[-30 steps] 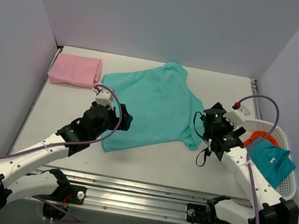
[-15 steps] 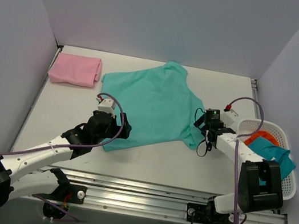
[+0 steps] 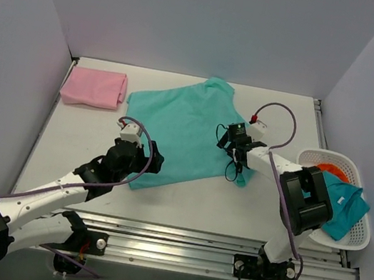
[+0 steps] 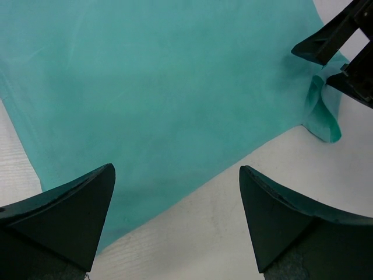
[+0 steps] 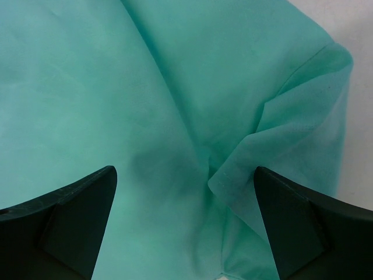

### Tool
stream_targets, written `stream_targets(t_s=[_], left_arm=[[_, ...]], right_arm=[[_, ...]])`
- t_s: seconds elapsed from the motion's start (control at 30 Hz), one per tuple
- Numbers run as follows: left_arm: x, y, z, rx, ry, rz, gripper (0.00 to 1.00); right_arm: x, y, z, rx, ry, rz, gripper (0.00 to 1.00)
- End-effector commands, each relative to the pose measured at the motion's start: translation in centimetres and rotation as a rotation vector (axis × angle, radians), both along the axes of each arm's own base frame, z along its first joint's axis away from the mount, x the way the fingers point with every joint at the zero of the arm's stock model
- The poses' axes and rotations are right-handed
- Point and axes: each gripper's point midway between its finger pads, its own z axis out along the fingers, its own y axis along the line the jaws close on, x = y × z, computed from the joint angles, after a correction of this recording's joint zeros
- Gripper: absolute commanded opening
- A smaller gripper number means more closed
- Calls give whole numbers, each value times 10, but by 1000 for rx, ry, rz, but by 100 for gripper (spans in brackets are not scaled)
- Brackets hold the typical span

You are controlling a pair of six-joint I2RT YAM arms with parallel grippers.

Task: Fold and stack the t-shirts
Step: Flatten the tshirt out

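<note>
Green t-shirt: the turquoise t-shirt (image 3: pixel 189 129) lies spread open and nearly flat in the middle of the table (image 3: pixel 191 199), not yet folded.
Pink t-shirt: the pink t-shirt (image 3: pixel 95 87) lies folded at the far left corner, well apart from the green one.
Left gripper: the left gripper (image 4: pixel 176 175) hovers over the near hem (image 4: pixel 192 181) with its jaws wide apart and nothing in them.
Right gripper: the right gripper (image 5: pixel 186 172) hangs over the rumpled right sleeve (image 5: pixel 303 116), jaws fully spread and empty.
Handling: the cloth looks light, thin and limp, so it will probably sag and crease when lifted and may slide on the table.
Where to grip: pinching the hem corner and the sleeve seam looks best, as the edges are doubled there.
Surface: the table is pale, matt and smooth.
Room: plain light walls (image 3: pixel 208 20) stand on three sides, and a white basket (image 3: pixel 361 240) with more cloth sits at the right edge.
</note>
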Motion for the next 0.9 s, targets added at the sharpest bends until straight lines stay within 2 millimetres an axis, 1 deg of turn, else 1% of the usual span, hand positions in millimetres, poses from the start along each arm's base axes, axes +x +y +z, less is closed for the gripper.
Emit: stream_targets(t_s=[0.0, 0.07, 0.1, 0.17, 0.2, 0.3, 0.37, 0.43, 0.53, 0.7, 0.77, 0.8, 0.87], left_arm=[[3, 0, 16, -24, -56, 7, 96], [2, 1, 16, -22, -55, 6, 96], [3, 1, 15, -19, -53, 7, 96], [2, 0, 11, -15, -43, 4, 96], [2, 0, 9, -13, -41, 4, 96], [4, -4, 5, -12, -36, -5, 96], [4, -6, 3, -11, -30, -10, 97], [5, -7, 0, -9, -24, -13, 97], [5, -8, 0, -11, -25, -15, 97], [5, -6, -3, -3, -20, -10, 97], [4, -6, -4, -2, -17, -9, 97], [5, -5, -5, 1, -15, -6, 97], [5, -5, -5, 1, -14, -4, 97]], right_arm=[[5, -9, 9, -35, -19, -51, 100], [-2, -17, 11, -62, -7, -69, 100], [-4, -23, 20, -75, -26, -85, 100], [-8, -30, 29, -87, -45, -105, 100], [-12, -33, 38, -86, -63, -111, 100], [-20, -43, 52, -98, -96, -135, 100], [-23, -48, 58, -108, -111, -149, 100], [-26, -53, 58, -115, -111, -158, 100], [-27, -56, 51, -120, -97, -167, 100], [-24, -50, 27, -111, -57, -151, 100], [-21, -47, 22, -107, -51, -146, 100], [-21, -46, 16, -108, -38, -143, 100], [-20, -45, 13, -106, -33, -140, 100]])
